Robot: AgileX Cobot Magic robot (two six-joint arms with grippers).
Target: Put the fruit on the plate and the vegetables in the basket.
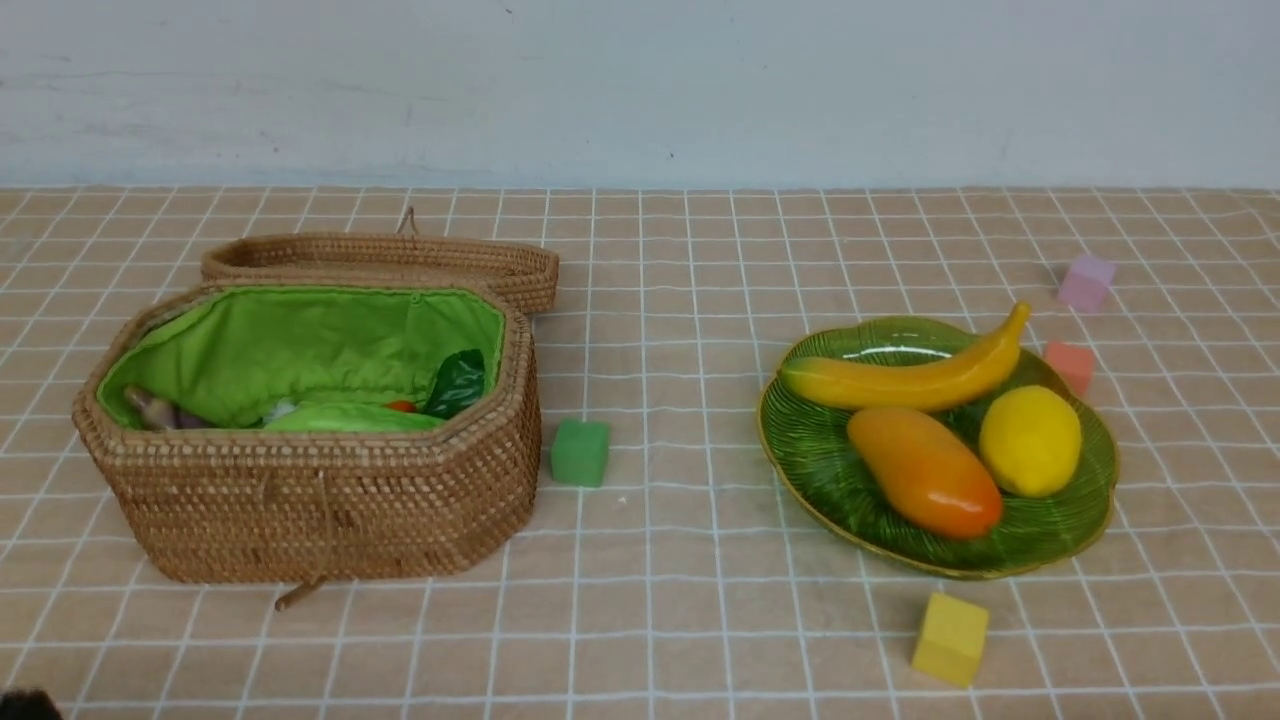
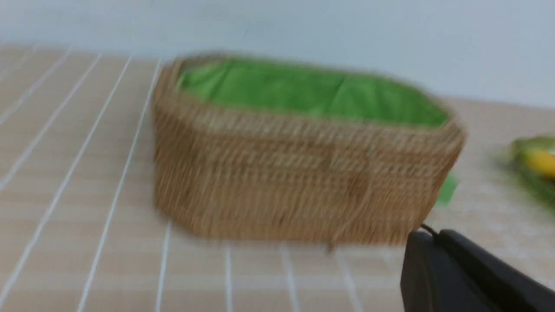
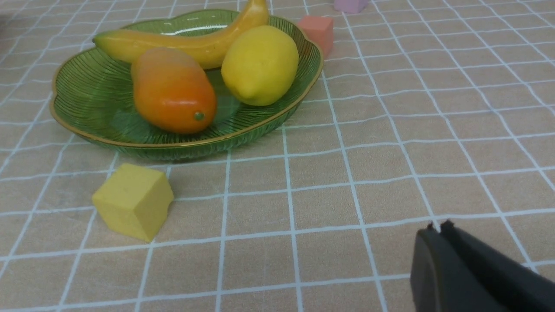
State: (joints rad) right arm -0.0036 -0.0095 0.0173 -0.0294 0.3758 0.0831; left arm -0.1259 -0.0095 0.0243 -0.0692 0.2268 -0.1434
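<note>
Jaws first: on each wrist view I see only a dark corner of gripper housing, the left gripper (image 2: 472, 273) and the right gripper (image 3: 477, 268), so I cannot tell whether either pair stands wide or narrow, and neither visibly holds anything. Neither arm shows in the front view beyond a dark scrap at its lower left corner.

From the right jaws, the plate (image 3: 86, 130) lies ahead, well apart, with the yellow cube (image 3: 132, 200) on the worktop (image 3: 390, 130) between. On the front view the plate (image 1: 800, 450) sits at about 3 o'clock from the scene's middle and already carries the banana (image 1: 915, 377), its long axis running 9 to 3 across the far side, the mango (image 1: 925, 470) slanted 10 to 4, and the lemon (image 1: 1030, 440) just beside both.

From the left jaws, the basket (image 2: 303, 186) is ahead, blurred. Seen from the front, the basket (image 1: 320, 500) stands at 9 o'clock with its lid (image 1: 380, 262) thrown back; inside I make out the cucumber (image 1: 350, 418), a purple end of the eggplant (image 1: 160, 412), and the carrot (image 1: 405, 406) with its leaves.

I judge the sorting finished; no loose fruit or vegetable remains for either arm to claim. Only cubes remain out: green (image 1: 579, 452), pink (image 1: 1086, 282), coral (image 1: 1070, 363), yellow.
</note>
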